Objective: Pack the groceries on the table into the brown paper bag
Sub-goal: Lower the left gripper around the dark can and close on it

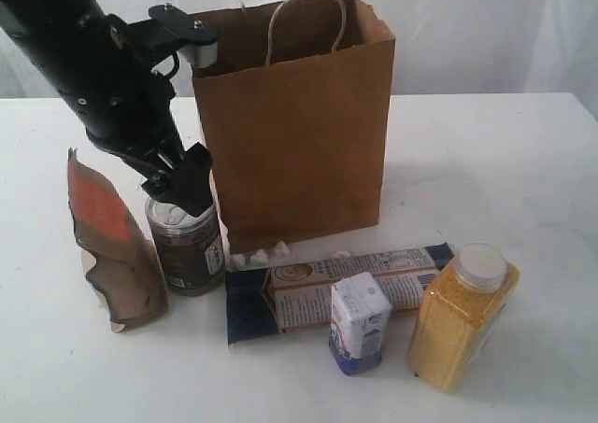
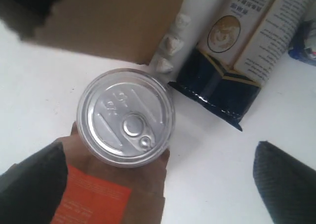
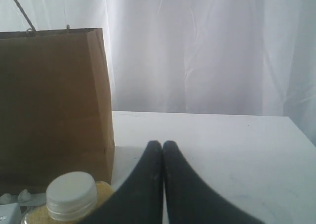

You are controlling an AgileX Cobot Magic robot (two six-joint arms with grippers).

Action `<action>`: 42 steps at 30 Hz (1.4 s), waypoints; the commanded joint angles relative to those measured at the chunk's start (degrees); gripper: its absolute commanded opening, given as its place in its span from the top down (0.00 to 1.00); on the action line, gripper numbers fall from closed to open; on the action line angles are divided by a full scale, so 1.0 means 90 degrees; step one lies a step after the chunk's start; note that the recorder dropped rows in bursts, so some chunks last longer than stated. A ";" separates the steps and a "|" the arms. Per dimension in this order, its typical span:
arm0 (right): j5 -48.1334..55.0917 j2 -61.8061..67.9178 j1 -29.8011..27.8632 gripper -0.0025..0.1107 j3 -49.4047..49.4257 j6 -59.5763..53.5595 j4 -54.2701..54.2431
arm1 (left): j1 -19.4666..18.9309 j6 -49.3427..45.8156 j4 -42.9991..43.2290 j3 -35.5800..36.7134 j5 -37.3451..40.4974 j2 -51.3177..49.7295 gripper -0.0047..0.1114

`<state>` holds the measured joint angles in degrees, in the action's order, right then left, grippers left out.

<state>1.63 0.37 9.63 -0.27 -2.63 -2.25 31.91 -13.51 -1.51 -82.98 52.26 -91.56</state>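
The dark pull-tab can stands on the table in front of the brown paper bag. My left gripper hangs open just above it. In the left wrist view the can's silver top lies a little ahead of the wide-spread fingers, with nothing held. The orange-brown pouch leans left of the can. The long navy packet, the small white-blue carton and the yellow-grain bottle sit to the right. My right gripper is shut and empty, to the right of the bottle. The clear jar is out of view.
Small white crumbs lie at the foot of the bag, between the can and the packet. The bag's loop handles stand up over its open mouth. White curtains hang behind the table.
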 commanded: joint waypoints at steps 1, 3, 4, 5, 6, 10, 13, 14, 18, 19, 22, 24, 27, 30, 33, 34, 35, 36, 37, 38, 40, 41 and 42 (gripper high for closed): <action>-0.0036 -0.0041 -0.0056 0.98 0.0031 -0.0005 0.0039 | -0.0230 -0.0201 -0.0018 -0.0081 -0.0048 -0.0171 0.06; -0.0036 -0.0041 -0.0056 0.98 0.0031 -0.0005 0.0039 | -0.0303 -0.0213 -0.0018 -0.0081 -0.0085 -0.0269 0.06; -0.0036 -0.0041 -0.0056 0.98 0.0031 -0.0005 0.0039 | -0.0320 -0.0213 -0.0018 -0.0081 -0.0091 -0.0302 0.06; -0.0036 -0.0041 -0.0056 0.98 0.0031 -0.0005 0.0039 | -0.0345 -0.0213 -0.0018 -0.0081 -0.0115 -0.0371 0.06; -0.0036 -0.0041 -0.0056 0.98 0.0031 -0.0005 0.0039 | -0.0360 -0.0213 -0.0031 -0.0081 -0.0124 -0.0429 0.06; -0.0036 -0.0041 -0.0056 0.98 0.0031 -0.0005 0.0039 | -0.0360 -0.0257 -0.0091 -0.0081 -0.0142 -0.0668 0.06; -0.0036 -0.0041 -0.0056 0.98 0.0031 -0.0005 0.0039 | -0.0360 -0.0335 -0.0155 -0.0028 -0.0203 -0.0800 0.06; -0.0036 -0.0041 -0.0056 0.98 0.0031 -0.0005 0.0039 | -0.0360 -0.0335 -0.0155 0.0030 -0.0252 -0.0830 0.06; -0.0036 -0.0041 -0.0056 0.98 0.0031 -0.0005 0.0039 | -0.0360 -0.0361 -0.0155 0.0188 -0.0518 -0.0873 0.06; -0.0036 -0.0041 -0.0056 0.98 0.0031 -0.0005 0.0039 | -0.0360 -0.0361 -0.0155 0.0188 -0.0518 -0.0892 0.06; -0.0036 -0.0041 -0.0056 0.98 0.0031 -0.0005 0.0039 | -0.0360 -0.0361 -0.0155 0.0188 -0.0493 -0.0896 0.06; -0.0036 -0.0041 -0.0056 0.98 0.0031 -0.0005 0.0039 | -0.0360 -0.0361 -0.0155 0.0188 -0.0493 -0.0871 0.06; -0.0036 -0.0041 -0.0056 0.98 0.0031 -0.0005 0.0039 | -0.0360 -0.0361 -0.0155 0.0188 -0.0507 -0.0752 0.06; -0.0036 -0.0041 -0.0056 0.98 0.0031 -0.0005 0.0039 | -0.0360 -0.0361 -0.0155 0.0188 -0.0507 -0.0535 0.06; -0.0036 -0.0041 -0.0056 0.98 0.0031 -0.0005 0.0039 | -0.0360 -0.0361 -0.0155 0.0188 -0.0462 -0.0277 0.06; -0.0036 -0.0041 -0.0056 0.98 0.0031 -0.0005 0.0039 | -0.0360 -0.0361 -0.0155 0.0188 -0.0465 -0.0203 0.06; -0.0036 -0.0041 -0.0056 0.98 0.0031 -0.0005 0.0039 | -0.0360 -0.0361 -0.0155 0.0188 -0.0465 -0.0131 0.06; -0.0036 -0.0041 -0.0056 0.98 0.0031 -0.0005 0.0039 | -0.0360 -0.0361 -0.0155 0.0188 -0.0465 -0.0022 0.06; -0.0036 -0.0041 -0.0056 0.98 0.0031 -0.0005 0.0039 | -0.0360 -0.0361 -0.0155 0.0188 -0.0465 0.0047 0.06; -0.0036 -0.0041 -0.0056 0.98 0.0031 -0.0005 0.0039 | -0.0360 -0.0361 -0.0130 0.0188 -0.0465 0.0133 0.06; -0.0036 -0.0041 -0.0056 0.98 0.0031 -0.0005 0.0039 | -0.0360 -0.0361 -0.0048 0.0188 -0.0446 0.0296 0.06; -0.0036 -0.0041 -0.0056 0.98 0.0031 -0.0005 0.0039 | -0.0360 -0.0361 -0.0001 0.0188 -0.0426 0.0376 0.06; -0.0036 -0.0041 -0.0056 0.98 0.0031 -0.0005 0.0039 | -0.0360 -0.0361 0.0047 0.0188 -0.0395 0.0451 0.06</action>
<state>1.63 0.37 9.63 -0.27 -2.63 -2.25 28.75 -16.82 -1.74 -81.66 47.12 -89.78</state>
